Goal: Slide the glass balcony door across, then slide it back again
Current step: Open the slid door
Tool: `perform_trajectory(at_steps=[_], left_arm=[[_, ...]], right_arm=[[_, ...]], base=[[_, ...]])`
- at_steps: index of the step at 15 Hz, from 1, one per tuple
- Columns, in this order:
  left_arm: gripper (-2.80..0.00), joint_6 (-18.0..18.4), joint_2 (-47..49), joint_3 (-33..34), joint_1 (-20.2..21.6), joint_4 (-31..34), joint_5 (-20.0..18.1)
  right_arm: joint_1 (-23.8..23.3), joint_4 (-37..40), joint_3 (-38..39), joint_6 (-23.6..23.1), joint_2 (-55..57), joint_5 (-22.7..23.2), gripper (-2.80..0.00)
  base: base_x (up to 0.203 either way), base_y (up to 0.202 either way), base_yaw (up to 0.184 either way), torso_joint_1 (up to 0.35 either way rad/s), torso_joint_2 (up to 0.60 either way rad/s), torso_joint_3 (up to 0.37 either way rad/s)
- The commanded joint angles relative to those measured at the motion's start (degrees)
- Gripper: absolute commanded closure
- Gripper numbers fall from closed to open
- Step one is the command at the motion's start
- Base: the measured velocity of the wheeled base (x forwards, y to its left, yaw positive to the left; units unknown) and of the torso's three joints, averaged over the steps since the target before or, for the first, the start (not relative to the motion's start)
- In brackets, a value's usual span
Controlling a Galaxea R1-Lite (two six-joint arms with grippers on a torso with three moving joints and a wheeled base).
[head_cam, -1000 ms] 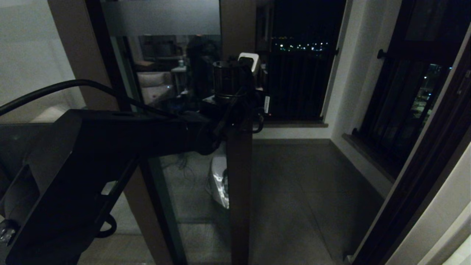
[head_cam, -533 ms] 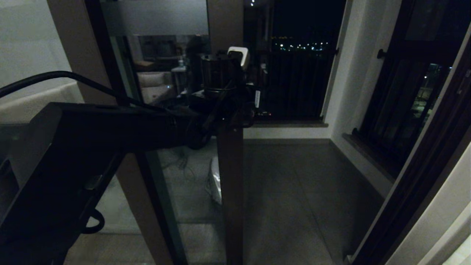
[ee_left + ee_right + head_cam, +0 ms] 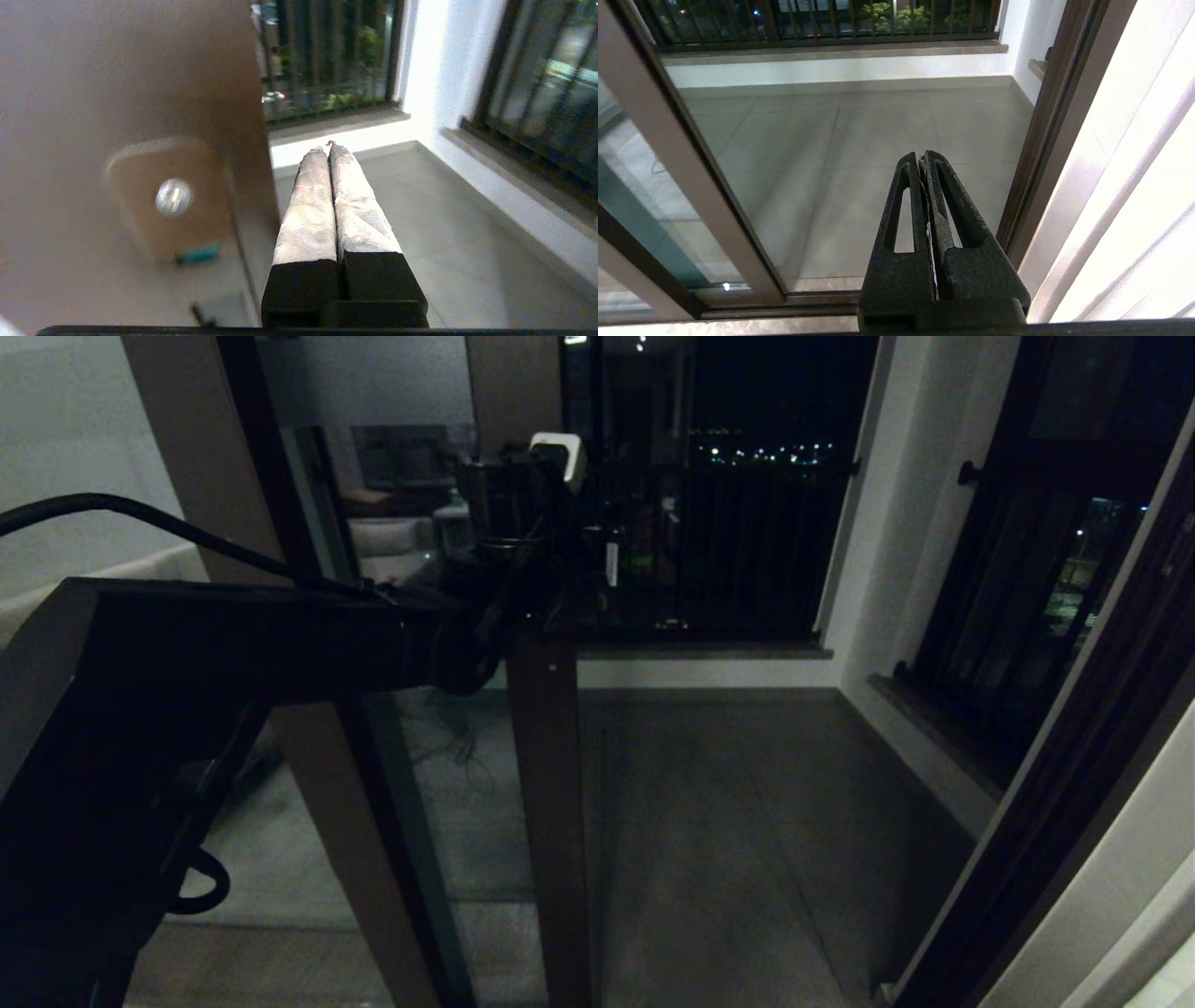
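Observation:
The glass balcony door (image 3: 546, 803) stands partly slid across, its dark brown stile upright in the middle of the head view and a frosted band (image 3: 373, 378) across the top. My left arm (image 3: 233, 644) reaches to that stile at about chest height. In the left wrist view my left gripper (image 3: 329, 148) is shut with nothing in it, lying right beside the stile's edge (image 3: 140, 116), which carries a brown plate with a silver lock (image 3: 173, 198). The slim black handle does not show. My right gripper (image 3: 921, 156) is shut and empty, low before the doorway.
The grey tiled balcony floor (image 3: 747, 821) lies beyond the open gap, ending at a dark railing (image 3: 738, 551). A black-framed side window (image 3: 1018, 616) and the brown door jamb (image 3: 1055, 821) stand at the right. A second brown-framed panel (image 3: 308, 803) stands at the left.
The door stile and my left arm have moved leftward together, and the open gap to the balcony has grown wider. Both grippers stay shut.

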Motion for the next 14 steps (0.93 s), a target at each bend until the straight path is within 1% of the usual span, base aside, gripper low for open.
perform_trajectory(at_steps=[1,5,12,14], left_arm=[[0.00,0.0,-1.1,1.7,0.2,-0.2,-0.4],[0.00,0.0,-3.1,3.1,0.4,-0.3,-0.4],[0.00,-0.1,-7.8,8.8,0.5,-0.4,-0.4],[0.00,-0.1,-9.0,10.9,0.5,-1.5,0.1]], right_arm=[[0.0,0.0,0.0,0.0,0.0,0.0,0.00],[0.0,0.0,0.0,0.0,0.0,0.0,0.00],[0.0,0.0,0.0,0.0,0.0,0.0,0.00],[0.0,0.0,0.0,0.0,0.0,0.0,0.00]], base=[[0.000,0.000,0.000,0.000,0.00,0.000],[0.000,0.000,0.000,0.000,0.00,0.000],[0.000,0.000,0.000,0.000,0.00,0.000],[0.000,0.000,0.000,0.000,0.00,0.000]])
